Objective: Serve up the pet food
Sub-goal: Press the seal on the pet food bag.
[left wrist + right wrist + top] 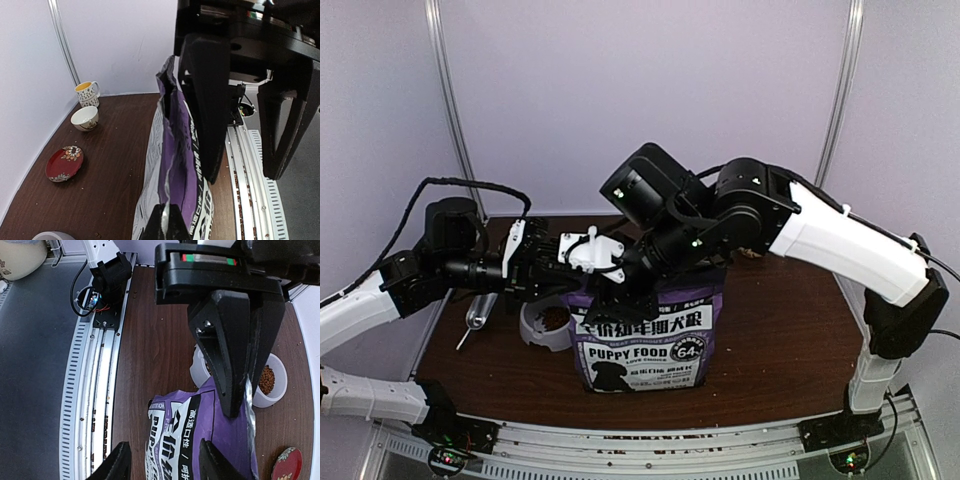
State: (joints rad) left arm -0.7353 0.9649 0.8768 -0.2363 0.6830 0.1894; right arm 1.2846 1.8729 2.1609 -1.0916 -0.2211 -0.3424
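Pet food (266,380) lies as a small heap of brown kibble in a white bowl (276,398) on the brown table (780,340). In the top view the bowl sits just beside the left flank of the purple puppy-food bag (640,340). A few loose pellets are scattered along the metal rail (95,415) at the near edge.

The bag stands upright near the middle of the table, its printed face toward the arm bases. Its mouth is open, and silvery lining shows at the rim.

The left gripper (234,409) is pinched closed on the bag's upper edge, with the foil lip caught between its two fingers (both wrist views show the clamp).

The right gripper (164,450) hangs over the bag's mouth with its fingers (119,462) spread apart and nothing clamped between them. Whether either finger touches the bag I cannot tell.

A metal scoop (480,312) lies on the table left of the bowl. Toward the far right corner sit a red flowered plate (64,164), a small white cup (85,118) and a patterned mug (87,91) with a yellow inside, all well apart from the bag.
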